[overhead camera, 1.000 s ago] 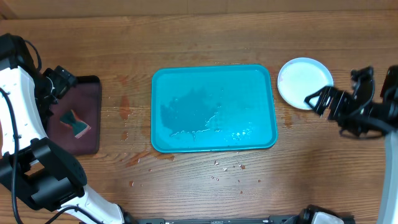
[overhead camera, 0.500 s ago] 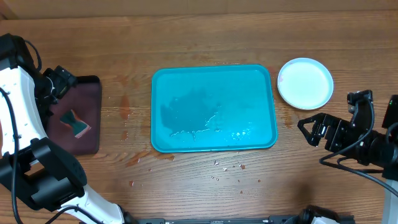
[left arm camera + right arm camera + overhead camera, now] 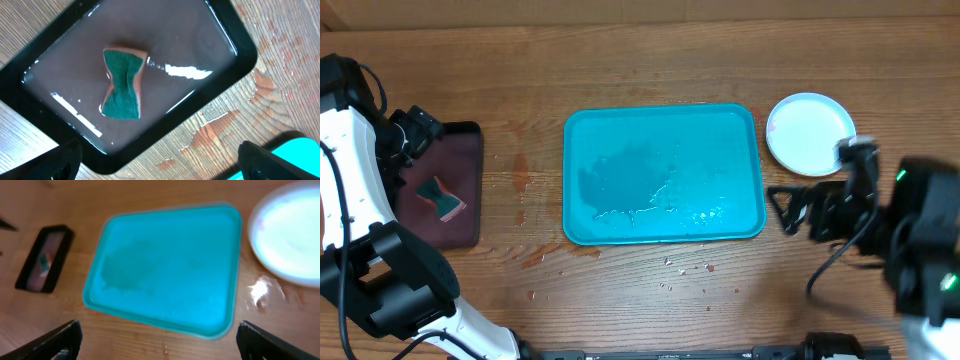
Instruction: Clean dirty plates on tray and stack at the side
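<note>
The teal tray (image 3: 665,108) lies at the table's middle, wet and with no plate on it; it also shows in the right wrist view (image 3: 165,265). A white plate (image 3: 810,133) sits on the table just right of the tray's far corner, also in the right wrist view (image 3: 292,235). I cannot tell whether other plates lie under it; the yellow-green and mint plates do not show separately. My right gripper (image 3: 782,208) is open and empty by the tray's right front corner (image 3: 160,340). My left gripper (image 3: 418,125) is open and empty above the black tray (image 3: 160,160).
A black tray (image 3: 470,190) at the left holds murky water and a green-and-brown sponge (image 3: 442,198); both show in the left wrist view, the tray (image 3: 240,45) and the sponge (image 3: 123,82). Water drops and reddish stains (image 3: 685,265) lie on the wood around the teal tray.
My right arm has moved away from the white plate, toward the front and then left, ending by the teal tray's right front corner. The left arm has not moved.
</note>
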You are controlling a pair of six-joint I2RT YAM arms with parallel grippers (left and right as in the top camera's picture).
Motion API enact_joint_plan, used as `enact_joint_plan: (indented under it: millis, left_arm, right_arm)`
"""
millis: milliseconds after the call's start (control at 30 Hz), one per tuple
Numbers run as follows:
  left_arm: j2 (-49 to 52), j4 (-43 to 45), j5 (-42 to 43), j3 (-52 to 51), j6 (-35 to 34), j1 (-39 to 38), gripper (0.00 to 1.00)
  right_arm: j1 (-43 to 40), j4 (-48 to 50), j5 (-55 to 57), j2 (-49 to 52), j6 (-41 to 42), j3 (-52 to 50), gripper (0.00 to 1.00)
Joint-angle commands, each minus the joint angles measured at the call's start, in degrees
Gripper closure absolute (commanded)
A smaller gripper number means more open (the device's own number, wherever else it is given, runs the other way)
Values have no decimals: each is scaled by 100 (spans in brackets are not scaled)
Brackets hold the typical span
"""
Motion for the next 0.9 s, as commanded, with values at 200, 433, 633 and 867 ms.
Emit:
enact_joint_plan:
  millis: [200,433,633,867]
  left_arm:
    - [-24,11,44,74,42,26,0]
    - [-24,9,44,74,42,26,0]
    - [-24,11,44,74,42,26,0]
    - [-24,11,44,74,42,26,0]
  right_arm:
    - [404,2166,-28,-3136,66,-2887,0]
    - [610,3827,527,-4677,929,-4612,0]
    - [632,5191,831,-5007,927,-5517,0]
    - [636,6094,1816,-5010,949,-5978,0]
